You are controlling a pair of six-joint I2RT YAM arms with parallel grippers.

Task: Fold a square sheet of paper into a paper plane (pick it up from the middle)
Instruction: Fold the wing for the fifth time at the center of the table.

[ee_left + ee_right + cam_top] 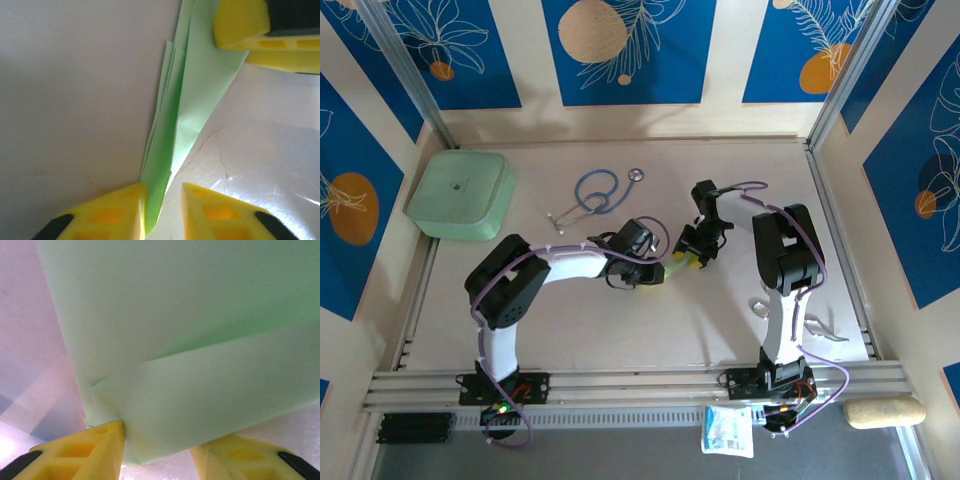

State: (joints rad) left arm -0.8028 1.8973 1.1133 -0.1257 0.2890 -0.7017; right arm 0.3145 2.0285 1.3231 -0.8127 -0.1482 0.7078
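Table (pixel 620 330), pale, carried most items. Mint-green box (pixel 460 195), rounded corners, sat closed well left of the stethoscope (pixel 596 192); its contents were hidden. The stethoscope, blue and looped, lay flat. Paper plane (pixel 192 100), pale green, unmarked, folded into a narrow layered dart, lay near the stethoscope, to its right and toward the arm bases. Left gripper (pixel 164 192): jaws stood part-open, the dart's point against one finger and clear of the other. Right gripper (pixel 157 440): jaws stood apart about the broad end; whether they pinched it could not be told.
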